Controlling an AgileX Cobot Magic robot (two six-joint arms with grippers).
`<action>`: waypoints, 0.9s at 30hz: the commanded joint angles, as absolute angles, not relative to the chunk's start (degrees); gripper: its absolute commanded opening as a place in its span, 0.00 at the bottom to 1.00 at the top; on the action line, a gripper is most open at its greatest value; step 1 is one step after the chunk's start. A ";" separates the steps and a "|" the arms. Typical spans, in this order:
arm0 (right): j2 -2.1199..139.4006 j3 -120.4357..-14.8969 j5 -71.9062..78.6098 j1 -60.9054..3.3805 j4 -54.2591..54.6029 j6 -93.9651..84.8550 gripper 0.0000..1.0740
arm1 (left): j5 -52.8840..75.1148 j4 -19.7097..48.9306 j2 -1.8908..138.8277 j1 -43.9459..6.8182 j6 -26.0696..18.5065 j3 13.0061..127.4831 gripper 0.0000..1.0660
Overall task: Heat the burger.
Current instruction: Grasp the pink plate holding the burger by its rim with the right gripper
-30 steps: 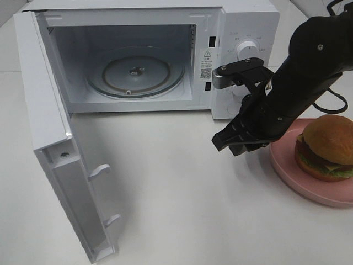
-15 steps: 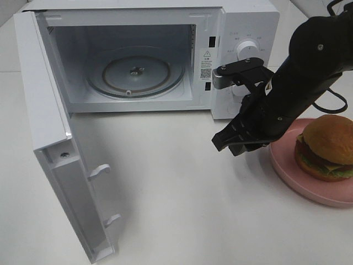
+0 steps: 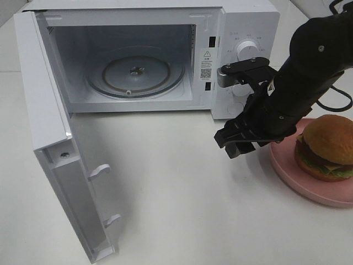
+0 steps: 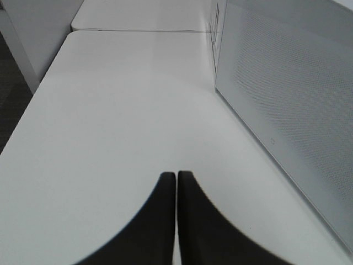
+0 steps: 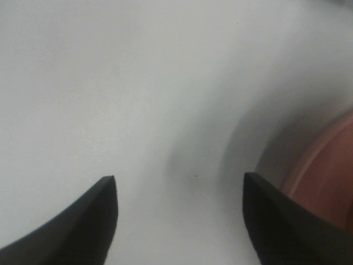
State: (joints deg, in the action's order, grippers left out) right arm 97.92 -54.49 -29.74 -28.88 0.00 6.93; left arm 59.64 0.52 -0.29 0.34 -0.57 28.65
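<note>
Sitting upright on a round pink plate (image 3: 287,165) at the right edge of the exterior view, the burger (image 3: 330,146) has its glossy bun crown facing up and its layers lying level. Its outline is round, so no long axis can be made out, and the picture edge cuts off its far right side. Lettuce and cheese show at the lower front.

The right gripper (image 3: 231,144) hangs low over the white table (image 3: 176,193), just beside the plate's left rim and apart from the burger. The right wrist view shows the right gripper (image 5: 179,182) with its fingers spread wide, bare table between them and the pink plate rim (image 5: 331,182) beside one finger.

The left gripper (image 4: 176,178) has its fingers pressed together with nothing between them, above the table beside the microwave's perforated side wall (image 4: 287,83).

The microwave (image 3: 242,22) stands with its door (image 3: 49,127) swung fully open to the left; the glass turntable (image 3: 135,72) is bare.

A sticker (image 3: 206,65) on the frame beside the cavity carries a warning triangle and a square code; its text is too small to read. Markings around the white dial (image 3: 245,49) are likewise illegible. No brand name can be read.
</note>
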 commanded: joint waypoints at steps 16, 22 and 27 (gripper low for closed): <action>98.43 -55.81 -33.63 -21.89 -1.78 7.45 0.71 | 59.19 0.57 -1.26 0.52 -0.52 28.48 0.00; 100.96 -55.81 -33.46 -19.77 -1.55 6.19 0.70 | 59.19 0.57 -1.26 0.52 -0.52 28.48 0.00; 104.68 -55.81 -32.14 -19.77 -1.55 6.19 0.70 | 59.19 0.57 -1.26 0.52 -0.52 28.48 0.00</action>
